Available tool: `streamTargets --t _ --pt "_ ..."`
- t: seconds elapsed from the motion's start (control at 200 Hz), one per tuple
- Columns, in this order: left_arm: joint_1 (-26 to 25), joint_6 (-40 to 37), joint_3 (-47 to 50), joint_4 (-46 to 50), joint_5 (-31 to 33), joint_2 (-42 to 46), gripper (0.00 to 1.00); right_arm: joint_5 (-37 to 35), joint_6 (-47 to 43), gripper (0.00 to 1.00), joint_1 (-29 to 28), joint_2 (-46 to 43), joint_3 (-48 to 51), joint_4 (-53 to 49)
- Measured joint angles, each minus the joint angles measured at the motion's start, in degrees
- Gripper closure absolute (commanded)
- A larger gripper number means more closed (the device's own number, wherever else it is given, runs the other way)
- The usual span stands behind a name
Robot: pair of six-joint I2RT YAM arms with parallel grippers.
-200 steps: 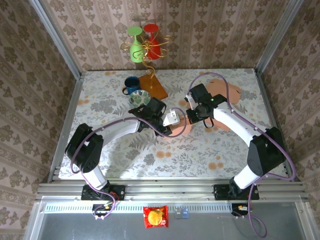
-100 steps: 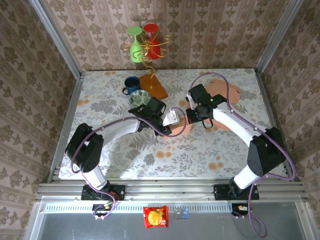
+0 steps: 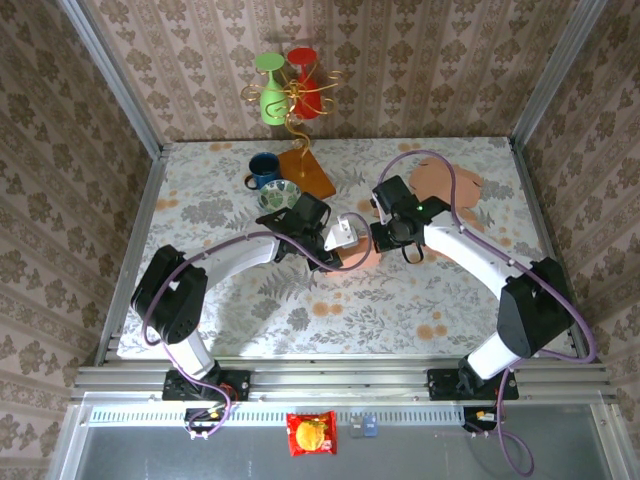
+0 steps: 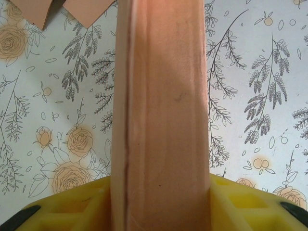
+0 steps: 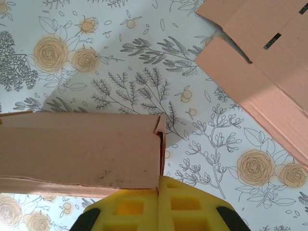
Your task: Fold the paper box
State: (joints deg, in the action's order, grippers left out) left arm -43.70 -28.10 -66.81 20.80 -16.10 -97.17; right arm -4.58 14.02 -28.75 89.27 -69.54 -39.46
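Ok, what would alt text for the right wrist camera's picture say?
Closed yellow jaws at the bottom edge pinch a thin flap of a partly folded brown cardboard box. A flat cardboard sheet lies at upper right on a floral tablecloth.

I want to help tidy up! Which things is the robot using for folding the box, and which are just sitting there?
For the job: paper box, left gripper, right gripper.
Just lying about: blue mug, bowl, glass stand, snack packet, flat cardboard.
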Motion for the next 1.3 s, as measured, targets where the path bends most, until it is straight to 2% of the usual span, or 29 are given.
streamTargets --t 0.265,0.535,0.67,0.77,0.865,1.02,1.14,1.3 --pt "1.09 3.74 1.27 -3.08 1.14 1.05 0.37 -3.26 2.82 1.0 -1.46 -0.2 0.57 0.55" --pt "1.05 11.15 7.13 -7.21 2.6 8.85 0.35 -5.11 6.03 1.0 -2.14 0.28 -0.66 -1.51" --pt "1.05 15.76 8.35 -7.56 4.31 13.11 0.41 -5.62 7.85 1.0 -2.69 1.46 -2.4 -3.23" --pt "1.51 19.65 8.28 -6.12 5.31 15.87 0.5 -5.73 8.98 1.0 -2.95 2.27 -3.91 -4.57" --pt "4.11 24.04 7.56 -2.19 4.42 17.42 0.58 -5.73 9.68 1.0 -3.04 2.73 -4.83 -5.38" --pt "8.9 29.09 4.0 4.35 -0.24 17.11 0.59 -5.73 10.32 1.0 -3.04 3.74 -5.77 -6.69" --pt "8.2 29.94 0.39 8.02 -2.78 15.15 0.59 -5.75 10.49 1.0 -3.04 4.48 -6.56 -7.1" --pt "6.14 29.66 -2.73 11.13 -2.78 11.45 0.6 -5.73 10.69 1.0 -3.04 4.66 -6.78 -7.13"
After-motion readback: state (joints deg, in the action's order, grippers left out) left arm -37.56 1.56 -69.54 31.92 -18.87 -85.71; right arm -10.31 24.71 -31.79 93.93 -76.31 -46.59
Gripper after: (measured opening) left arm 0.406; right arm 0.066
